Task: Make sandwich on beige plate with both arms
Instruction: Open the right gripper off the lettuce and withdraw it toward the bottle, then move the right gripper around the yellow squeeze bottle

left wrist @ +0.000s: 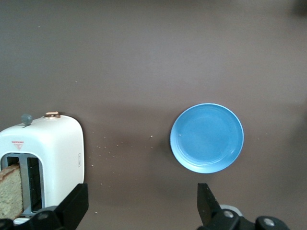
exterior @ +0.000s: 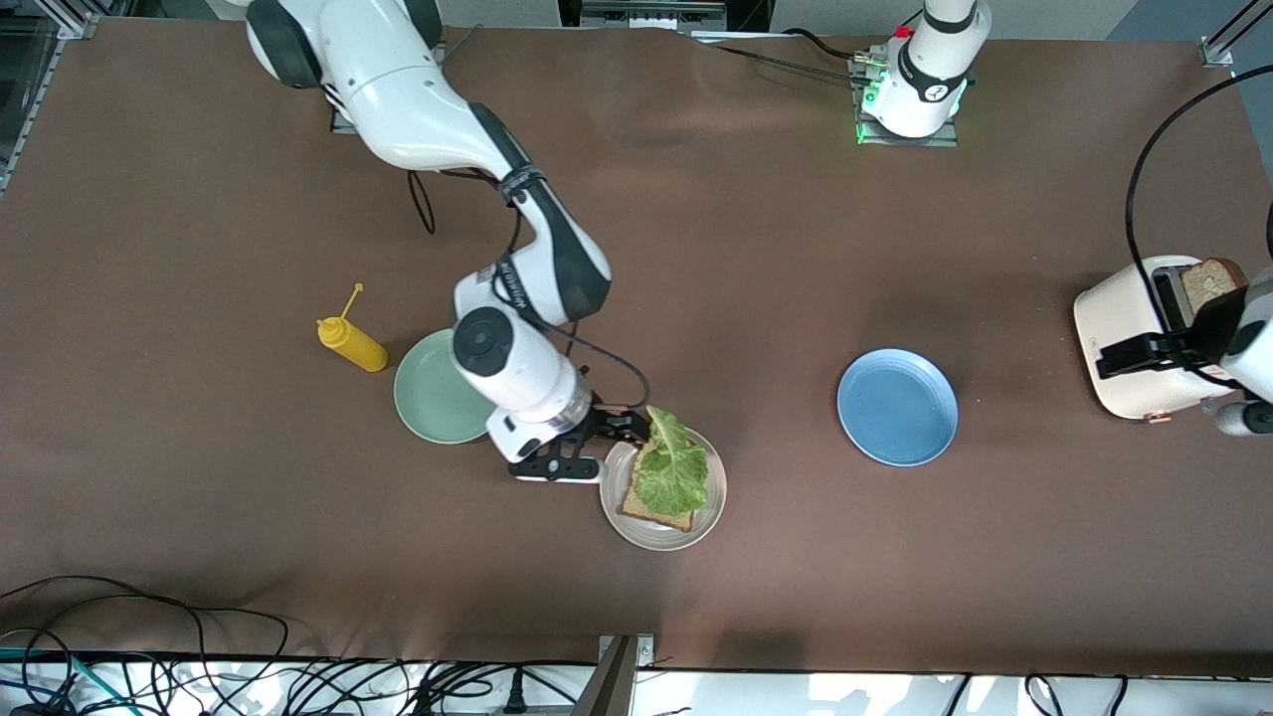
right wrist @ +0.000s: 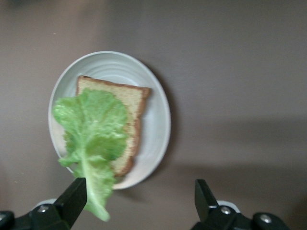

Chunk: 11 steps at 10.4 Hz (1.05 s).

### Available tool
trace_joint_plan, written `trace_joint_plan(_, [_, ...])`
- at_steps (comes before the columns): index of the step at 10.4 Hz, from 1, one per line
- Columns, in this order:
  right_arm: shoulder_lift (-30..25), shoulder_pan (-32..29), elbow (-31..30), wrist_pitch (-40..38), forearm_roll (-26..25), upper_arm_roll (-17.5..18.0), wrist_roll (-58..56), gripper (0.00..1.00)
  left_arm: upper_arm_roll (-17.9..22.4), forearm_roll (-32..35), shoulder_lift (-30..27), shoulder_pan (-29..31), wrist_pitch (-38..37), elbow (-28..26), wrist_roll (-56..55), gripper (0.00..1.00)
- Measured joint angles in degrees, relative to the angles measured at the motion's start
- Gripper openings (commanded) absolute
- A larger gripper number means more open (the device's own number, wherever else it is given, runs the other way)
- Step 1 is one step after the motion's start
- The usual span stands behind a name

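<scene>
The beige plate (exterior: 701,529) holds one brown bread slice (exterior: 654,514) with a green lettuce leaf (exterior: 673,464) lying on it. The leaf's stem end sticks out past the plate rim toward my right gripper (exterior: 609,449). That gripper is open just above the plate's edge. In the right wrist view the gripper (right wrist: 139,203) is open, and the leaf (right wrist: 93,136) lies over the bread (right wrist: 132,108) on the plate (right wrist: 156,127), its stem beside one finger. A second bread slice (exterior: 1211,281) stands in the toaster (exterior: 1119,333). My left gripper (exterior: 1144,353) is open over the toaster's edge, empty (left wrist: 142,206).
A blue plate (exterior: 897,406) lies between the beige plate and the toaster, toward the left arm's end. It also shows in the left wrist view (left wrist: 206,137), with the toaster (left wrist: 45,153) and its bread slice (left wrist: 10,191). A mint-green plate (exterior: 430,403) and a yellow squeeze bottle (exterior: 350,343) lie toward the right arm's end.
</scene>
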Motion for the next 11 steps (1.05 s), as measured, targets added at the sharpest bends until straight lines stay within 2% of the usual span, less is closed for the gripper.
trace_joint_plan(4, [-16.5,-6.0,-18.3,-8.1,-2.2,0.1,-20.8,1.0,0.1,0.0,0.1,9.0,-0.6,-0.4,7.1,1.0])
trace_joint_plan(8, [-34.3,-13.8,-38.1,-10.0,-9.8,5.0,-38.9,1.0,0.2,0.1,3.4,16.1,-0.9,-1.8,13.2,1.0])
trace_joint_plan(10, [-43.8,-18.3,-48.2,-10.2,-10.4,6.4,-54.4,1.0,0.3,0.1,5.5,20.3,-0.9,-1.9,14.1,0.99])
trace_joint_plan(11, [-47.2,-20.2,-51.1,-10.7,-10.6,6.7,-61.0,1.0,0.3,0.4,6.5,21.9,-0.9,-2.1,14.7,0.95])
